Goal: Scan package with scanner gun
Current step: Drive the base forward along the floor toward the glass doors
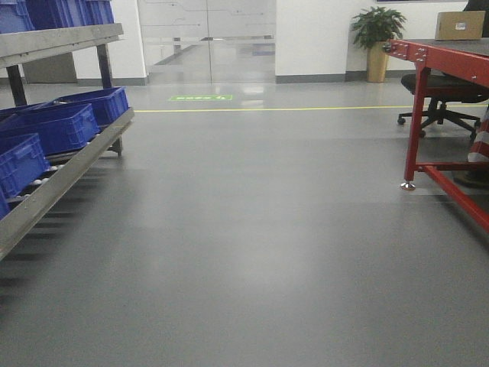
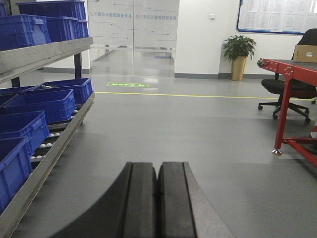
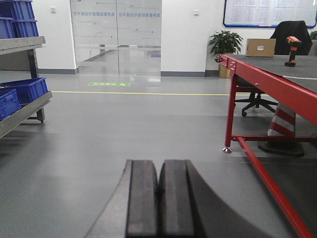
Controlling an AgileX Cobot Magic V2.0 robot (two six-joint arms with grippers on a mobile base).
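Observation:
An orange and black scanner gun (image 3: 292, 49) stands on the red-framed table (image 3: 277, 79) at the far right of the right wrist view. A brown cardboard package (image 3: 260, 47) sits at the table's far end; it also shows in the front view (image 1: 460, 25) and the left wrist view (image 2: 305, 53). My left gripper (image 2: 157, 166) is shut and empty, pointing over bare grey floor. My right gripper (image 3: 158, 163) is shut and empty, pointing over the floor left of the table. Neither gripper shows in the front view.
A metal roller rack (image 1: 61, 176) with several blue bins (image 1: 57, 126) runs along the left. A black office chair (image 1: 439, 92) and a striped cone (image 3: 282, 124) stand under the red table. A potted plant (image 1: 376, 34) and glass doors (image 1: 206, 38) are at the back.

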